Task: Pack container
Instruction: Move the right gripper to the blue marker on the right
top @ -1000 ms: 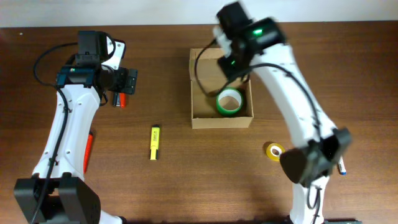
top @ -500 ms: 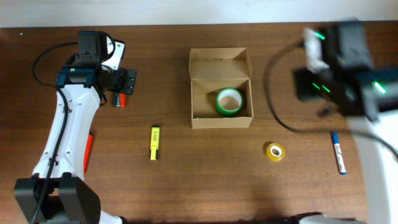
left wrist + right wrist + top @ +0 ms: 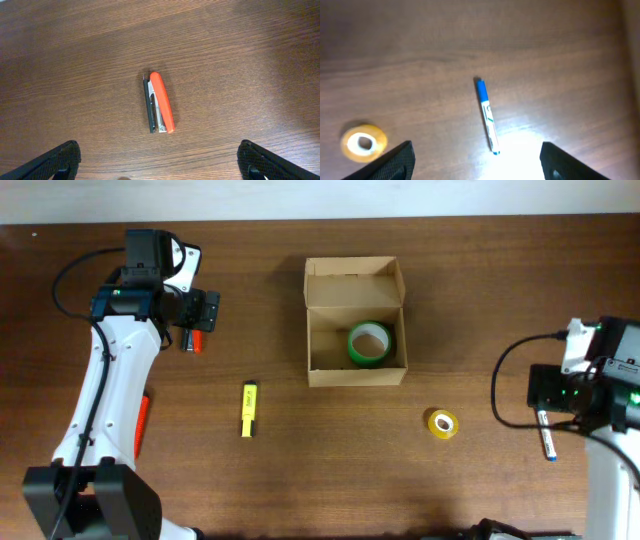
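container [image 3: 356, 376]: one, tan cardboard, mid-table toward the far side. Its flap lid is folded back on the far edge and the mouth is open.
inside it: one green tape roll [image 3: 368, 343], flat against the near right corner.
right fingers [image 3: 546, 392]: spread wide, grasping nothing, hanging over the right end of the table [image 3: 300, 480].
key relation: the blue marker [image 3: 487, 116] lies straight below my right fingers, between the two tips. Its long axis runs near-to-far, slightly tilted, across the line the tips close on. I judge it a fair pick with no wrist turn.
way to the container: left and far from the marker. The right arm is much the nearer one for this piece.
left fingers [image 3: 203, 310]: released, fully apart, empty, over the red stapler [image 3: 160, 102]. Its long axis also runs between the tips, and the container lies to its right.
loose on the table, counted:
- yellow tape roll [image 3: 442, 423]: one, near and right of the container.
- yellow highlighter [image 3: 249, 409]: one, near and left of it.
- blue marker: one.
- red stapler: one.
- slim orange-red thing [image 3: 143, 420]: one, half hidden by the left arm; I cannot tell what it is.
tape rolls in all: two.
tally, my judgement: one thing packed, five still out.
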`<state>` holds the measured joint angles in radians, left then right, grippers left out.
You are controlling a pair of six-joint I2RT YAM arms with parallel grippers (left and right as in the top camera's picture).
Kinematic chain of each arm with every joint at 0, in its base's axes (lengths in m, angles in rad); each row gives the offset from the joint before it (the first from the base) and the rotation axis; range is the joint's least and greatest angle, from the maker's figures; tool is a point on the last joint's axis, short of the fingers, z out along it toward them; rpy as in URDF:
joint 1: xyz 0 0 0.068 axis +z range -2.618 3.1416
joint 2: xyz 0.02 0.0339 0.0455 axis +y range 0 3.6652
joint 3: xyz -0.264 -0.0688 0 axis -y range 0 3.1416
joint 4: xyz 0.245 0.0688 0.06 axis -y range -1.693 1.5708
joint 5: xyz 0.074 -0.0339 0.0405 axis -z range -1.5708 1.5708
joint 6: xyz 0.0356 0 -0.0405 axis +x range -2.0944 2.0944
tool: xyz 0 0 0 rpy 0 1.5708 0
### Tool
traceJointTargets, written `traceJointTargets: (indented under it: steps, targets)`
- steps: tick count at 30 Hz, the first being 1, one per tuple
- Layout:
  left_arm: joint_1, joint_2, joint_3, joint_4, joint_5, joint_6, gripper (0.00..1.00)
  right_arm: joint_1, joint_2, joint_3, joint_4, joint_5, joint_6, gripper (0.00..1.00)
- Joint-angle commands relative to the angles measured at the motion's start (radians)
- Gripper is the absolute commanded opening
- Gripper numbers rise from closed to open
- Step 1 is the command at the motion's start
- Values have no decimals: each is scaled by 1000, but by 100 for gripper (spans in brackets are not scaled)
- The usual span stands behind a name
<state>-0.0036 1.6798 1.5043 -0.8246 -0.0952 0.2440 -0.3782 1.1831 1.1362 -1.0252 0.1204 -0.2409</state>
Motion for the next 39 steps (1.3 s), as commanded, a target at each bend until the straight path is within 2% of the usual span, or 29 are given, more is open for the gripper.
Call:
traceJointTargets:
  steps: [1,6,10,15,20,30,39]
  targets:
    - [0,9,16,11,-7,13,100,-79,59,-2,16,-114,-85,81]
    - [0,9,16,37,-7,13,100,-177,241,6,5,-270,-130,79]
    - [0,9,16,47,-7,13,100,-180,349,14,1,-264,-190,79]
    - [0,9,16,47,-7,13,100,-180,451,14,25,-151,-215,79]
    - [0,9,16,46,-7,13,100,-201,499,14,49,-83,-236,79]
    - [0,9,16,47,-7,13,100,-295,541,14,72,-66,-253,78]
    - [0,9,16,47,-7,12,100,-302,593,14,85,-63,-260,76]
